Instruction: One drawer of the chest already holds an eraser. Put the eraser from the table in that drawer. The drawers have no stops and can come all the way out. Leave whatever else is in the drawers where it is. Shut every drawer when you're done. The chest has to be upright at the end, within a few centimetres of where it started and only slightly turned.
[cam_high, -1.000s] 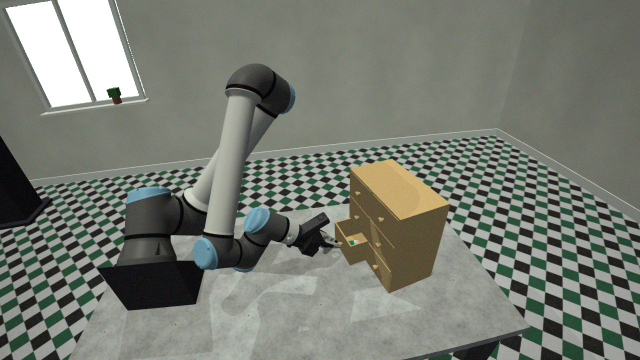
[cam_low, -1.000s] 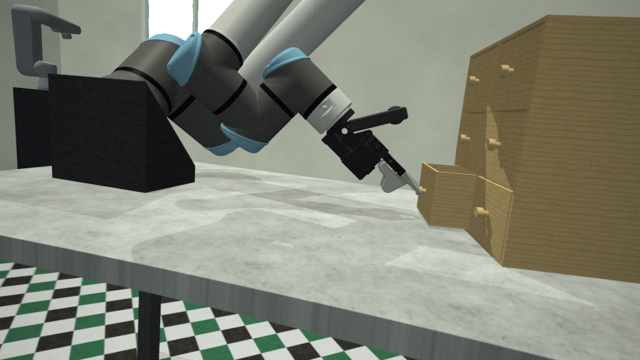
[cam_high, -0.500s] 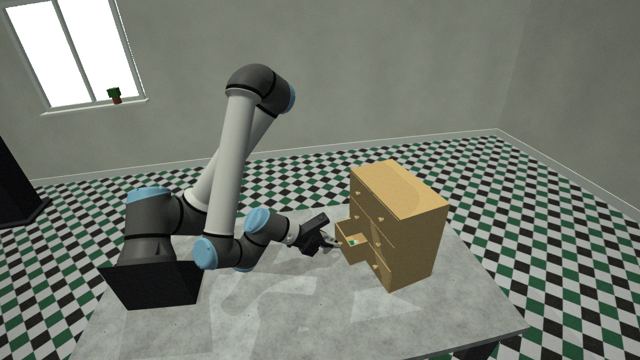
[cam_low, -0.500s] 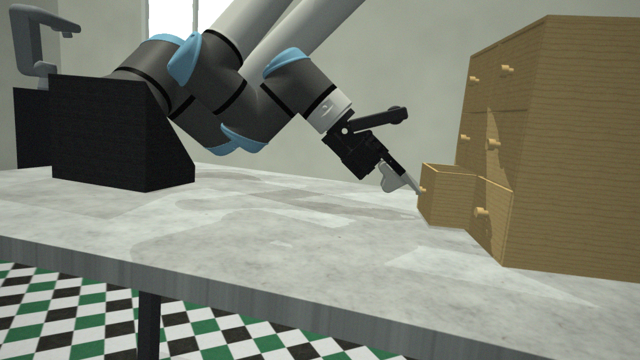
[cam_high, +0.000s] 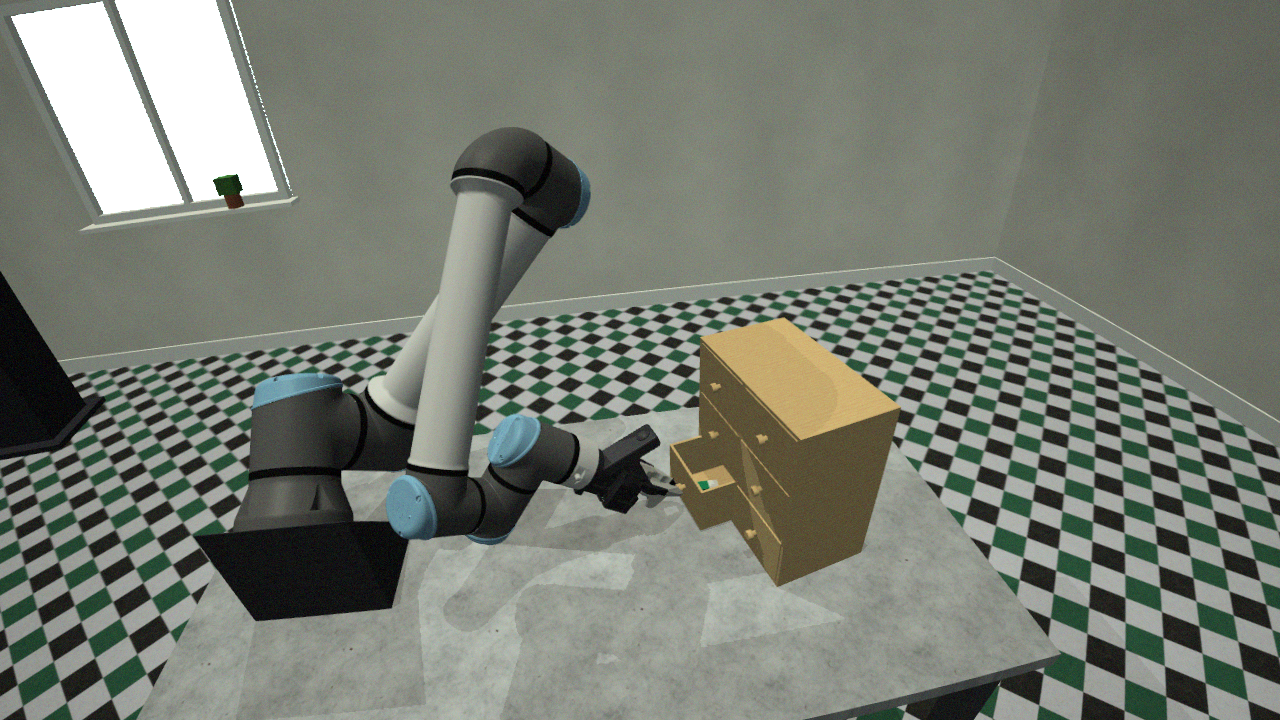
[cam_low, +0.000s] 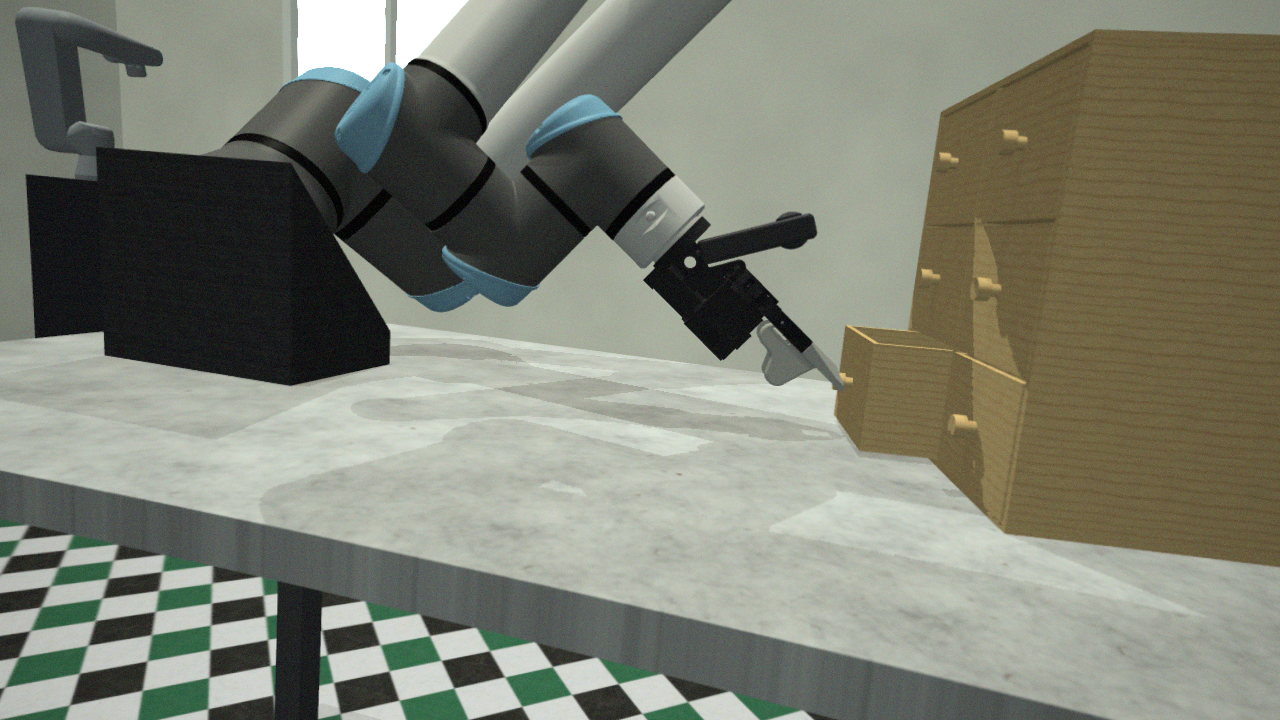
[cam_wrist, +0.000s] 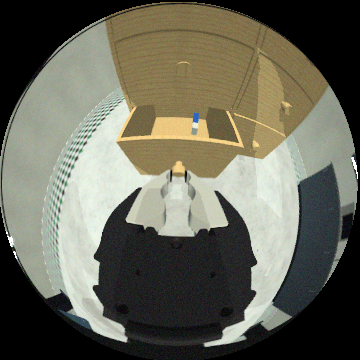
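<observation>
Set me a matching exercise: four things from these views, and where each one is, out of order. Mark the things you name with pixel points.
1. gripper (cam_high: 678, 491) (cam_low: 839, 385) (cam_wrist: 178, 171)
2. potted plant (cam_high: 229, 186)
3. chest (cam_high: 832, 501) (cam_low: 1163, 268) (cam_wrist: 150, 50)
4. small banded item (cam_high: 706, 485) (cam_wrist: 195, 123)

A. inside the pulled-out drawer (cam_high: 711, 514) (cam_low: 904, 394) (cam_wrist: 175, 155)
B. upright on the table (cam_high: 572, 662) (cam_low: 537, 537) (cam_wrist: 90, 210)
C. at a drawer knob (cam_high: 681, 486) (cam_low: 846, 379) (cam_wrist: 178, 166)
D. on the window sill (cam_high: 268, 204)

Pairs: 1-C, 2-D, 3-B, 4-A

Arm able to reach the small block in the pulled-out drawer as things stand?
Probably not directly: the end effector is shut on the drawer's knob. Once released, the open top seems to leave the block accessible.
</observation>
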